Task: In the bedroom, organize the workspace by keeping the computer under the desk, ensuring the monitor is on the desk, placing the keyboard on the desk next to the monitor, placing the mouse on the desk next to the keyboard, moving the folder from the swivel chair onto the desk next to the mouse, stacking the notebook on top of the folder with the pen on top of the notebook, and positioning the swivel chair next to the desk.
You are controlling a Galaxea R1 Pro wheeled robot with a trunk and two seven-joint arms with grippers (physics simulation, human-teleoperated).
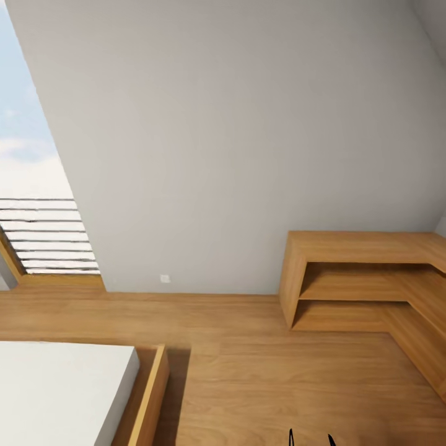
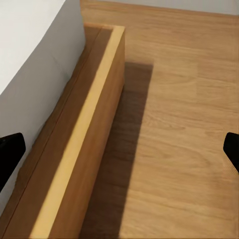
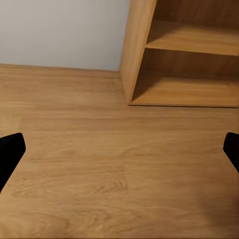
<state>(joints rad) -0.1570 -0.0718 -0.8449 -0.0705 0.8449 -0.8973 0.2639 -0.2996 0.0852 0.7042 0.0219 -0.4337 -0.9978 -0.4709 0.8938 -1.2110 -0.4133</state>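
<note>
bed: cut by frame edge, far side unseen
corner shelf unit: right run cropped
wall socket: too small to read

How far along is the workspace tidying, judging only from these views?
Progress cannot be judged: the views show a bed, wooden floor, grey wall and corner shelf unit. Both grippers, left and right, are open, holding nothing. Every desk placement awaits checking.

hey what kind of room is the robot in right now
Most likely a bedroom. A bed with a white mattress in a low wooden frame sits at the left, an open wooden corner shelf unit stands against the plain wall, and a window with a horizontal-bar railing opens above the wood floor.
</note>
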